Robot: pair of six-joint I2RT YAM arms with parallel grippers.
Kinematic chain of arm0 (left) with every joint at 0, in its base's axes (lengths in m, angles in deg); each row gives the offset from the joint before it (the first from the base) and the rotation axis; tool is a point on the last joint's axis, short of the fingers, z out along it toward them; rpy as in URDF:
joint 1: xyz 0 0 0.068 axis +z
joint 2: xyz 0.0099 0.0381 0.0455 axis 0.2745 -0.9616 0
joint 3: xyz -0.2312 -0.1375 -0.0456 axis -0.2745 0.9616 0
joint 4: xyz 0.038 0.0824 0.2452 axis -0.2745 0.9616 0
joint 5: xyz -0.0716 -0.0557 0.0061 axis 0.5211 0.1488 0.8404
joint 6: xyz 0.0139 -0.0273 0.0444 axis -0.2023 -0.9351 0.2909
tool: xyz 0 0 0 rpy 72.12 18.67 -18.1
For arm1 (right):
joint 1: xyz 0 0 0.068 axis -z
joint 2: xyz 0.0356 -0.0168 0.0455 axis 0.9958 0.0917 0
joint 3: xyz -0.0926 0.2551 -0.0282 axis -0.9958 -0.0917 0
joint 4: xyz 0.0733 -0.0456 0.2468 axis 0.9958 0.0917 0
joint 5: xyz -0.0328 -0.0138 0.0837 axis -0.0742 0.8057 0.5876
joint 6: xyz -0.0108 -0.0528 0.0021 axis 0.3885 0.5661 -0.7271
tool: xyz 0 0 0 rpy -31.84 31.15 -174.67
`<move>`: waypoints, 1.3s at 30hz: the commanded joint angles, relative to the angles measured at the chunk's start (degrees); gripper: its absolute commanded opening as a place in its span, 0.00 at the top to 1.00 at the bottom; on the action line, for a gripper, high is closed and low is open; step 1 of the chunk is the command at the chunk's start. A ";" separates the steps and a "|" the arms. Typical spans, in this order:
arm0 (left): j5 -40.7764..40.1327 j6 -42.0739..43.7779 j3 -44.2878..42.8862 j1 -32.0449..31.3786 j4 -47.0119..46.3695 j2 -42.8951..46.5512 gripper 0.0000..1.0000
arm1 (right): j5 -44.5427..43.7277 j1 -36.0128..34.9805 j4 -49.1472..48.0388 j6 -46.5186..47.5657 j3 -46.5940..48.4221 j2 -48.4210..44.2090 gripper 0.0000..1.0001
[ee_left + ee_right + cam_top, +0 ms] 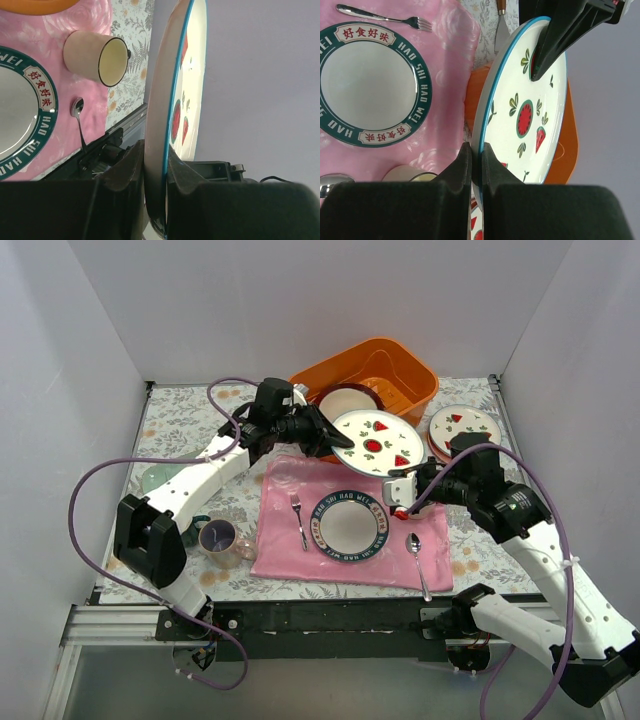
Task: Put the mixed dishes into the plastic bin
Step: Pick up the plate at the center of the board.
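A white plate with red fruit marks (375, 443) hangs in the air in front of the orange plastic bin (370, 370). My left gripper (322, 433) is shut on its left rim. My right gripper (405, 485) is shut on its near right rim. In the left wrist view the plate (192, 75) stands edge-on between the fingers of that gripper (156, 155). In the right wrist view the plate (525, 120) sits in that gripper (476, 152), with the bin (567, 145) behind. A pinkish plate (350, 400) lies in the bin. More fruit plates (465, 425) are stacked at the right. A lavender-lined mug (222, 538) stands at the near left.
A white plate with a dark lettered rim (348, 525) lies on a pink cloth (285, 550) with a fork (298, 520) and a spoon (415, 555). A cream mug (97, 57) stands beside them. A pale plate (155, 478) sits at the far left behind my left arm.
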 commanded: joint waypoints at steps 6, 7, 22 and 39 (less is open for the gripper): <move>-3.17 5.93 3.33 -0.07 -10.03 8.76 1.00 | -0.44 -0.21 -12.58 -8.51 -1.90 -3.36 0.66; -3.61 6.10 3.76 0.10 -10.39 9.12 1.00 | -0.35 -0.13 -12.93 -9.23 -2.16 -3.71 0.59; -10.11 8.12 9.39 2.83 -16.72 16.06 1.00 | 6.67 0.49 -13.36 -21.17 -4.27 -6.53 0.14; -13.01 13.05 14.58 4.41 -19.44 22.56 1.00 | 7.65 4.70 -29.10 -48.86 -6.30 -6.00 0.04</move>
